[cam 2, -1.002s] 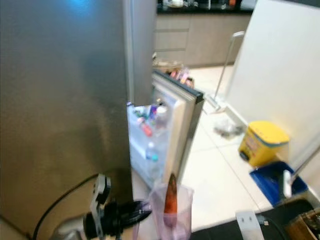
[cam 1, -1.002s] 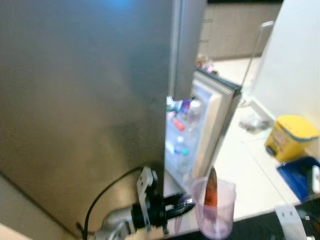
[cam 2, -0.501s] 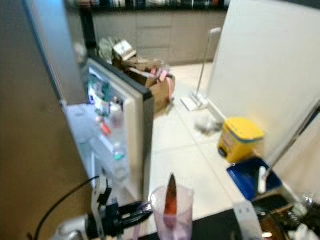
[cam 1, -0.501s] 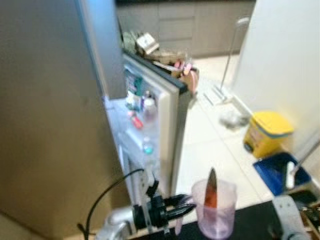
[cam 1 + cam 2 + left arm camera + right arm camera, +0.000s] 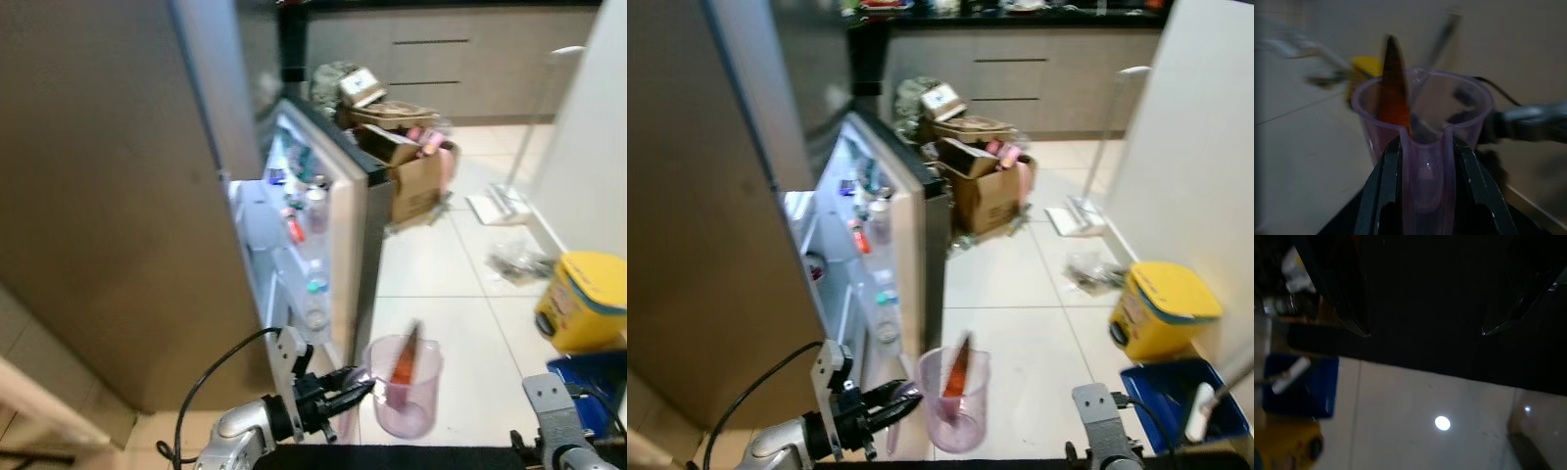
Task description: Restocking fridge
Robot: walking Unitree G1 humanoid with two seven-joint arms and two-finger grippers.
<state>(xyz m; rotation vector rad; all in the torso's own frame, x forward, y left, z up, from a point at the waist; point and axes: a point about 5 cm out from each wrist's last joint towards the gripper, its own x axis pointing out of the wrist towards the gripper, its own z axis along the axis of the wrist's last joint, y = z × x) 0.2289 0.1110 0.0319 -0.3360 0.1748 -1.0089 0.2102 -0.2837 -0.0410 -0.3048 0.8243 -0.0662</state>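
- My left gripper [image 5: 348,390] is clamped on the handle of a clear pink measuring cup [image 5: 402,388], one black finger [image 5: 1385,188] on each side of the handle strip, and the cup hangs low and near in front of me, above the floor.
- An orange carrot-like piece [image 5: 403,358] stands in the cup, its long axis roughly upright and tipped a little to the right, with its tip above the rim.
- The open fridge [image 5: 304,250] lies ahead and to the left of the cup; its lit door shelves with bottles face me, and the door edge [image 5: 364,235] stands just beyond the cup, slightly left of it.
- My left arm is plainly the nearer one to the shelves, so I judge the coming move to be a reach forward and leftward, up past the door edge.
- My right gripper [image 5: 1422,308] hangs idle low on the right, its fingers spread apart with nothing between them.
- The floor [image 5: 431,284] is pale tile; a cardboard box [image 5: 416,181] of clutter sits far behind the door, a yellow bin [image 5: 580,299] at right, and grey cabinets [image 5: 451,59] along the far wall.
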